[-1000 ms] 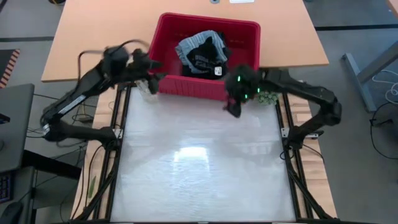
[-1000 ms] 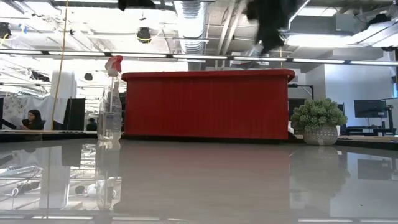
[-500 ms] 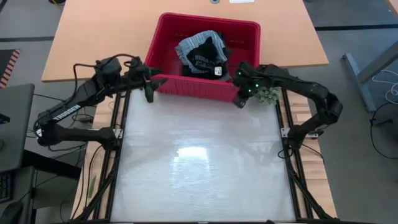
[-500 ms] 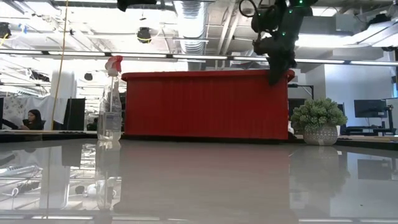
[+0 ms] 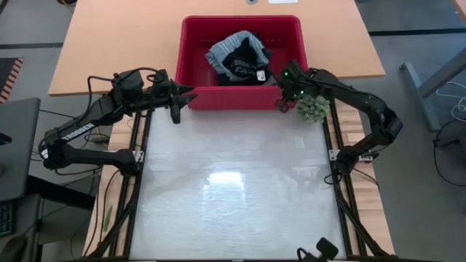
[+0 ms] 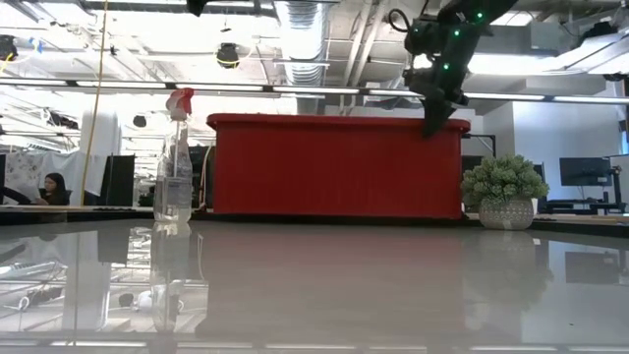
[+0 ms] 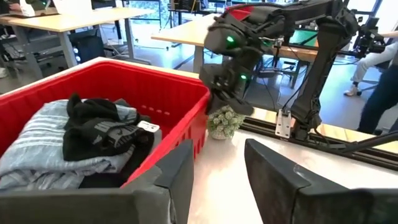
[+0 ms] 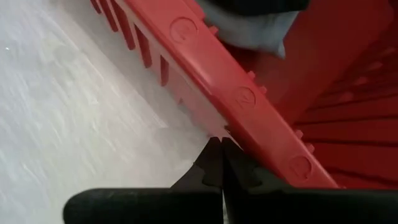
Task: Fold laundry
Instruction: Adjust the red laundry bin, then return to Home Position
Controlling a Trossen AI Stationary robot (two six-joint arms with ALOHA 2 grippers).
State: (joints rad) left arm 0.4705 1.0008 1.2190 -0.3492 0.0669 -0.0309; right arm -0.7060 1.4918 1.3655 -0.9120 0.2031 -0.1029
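A red plastic basket [image 5: 191, 76] sits at the upper centre of the high view, on the far edge of the pale table [image 5: 233, 189]. Inside it the laundry [image 5: 239, 60] lies heaped: a grey-blue striped garment [image 7: 46, 152] underneath, a black garment [image 7: 99, 127] crumpled on top, its white tag [image 5: 259, 75] showing at the pile's right.

The right gripper [image 5: 280, 104] is at the basket's lower right corner, its jaws pressed together with their tips against the red rim, seen close in the right wrist view [image 8: 221, 163]. The left gripper [image 5: 175, 109] hovers at the basket's lower left corner, jaws narrowly parted and holding nothing, both fingers [image 7: 180, 171] apart in the left wrist view.

A small potted plant [image 5: 312, 109] stands just beside the right gripper, right of the basket. In the low view a spray bottle [image 6: 175, 162] stands left of the basket, and a person [image 6: 51, 189] sits far off at the left edge.
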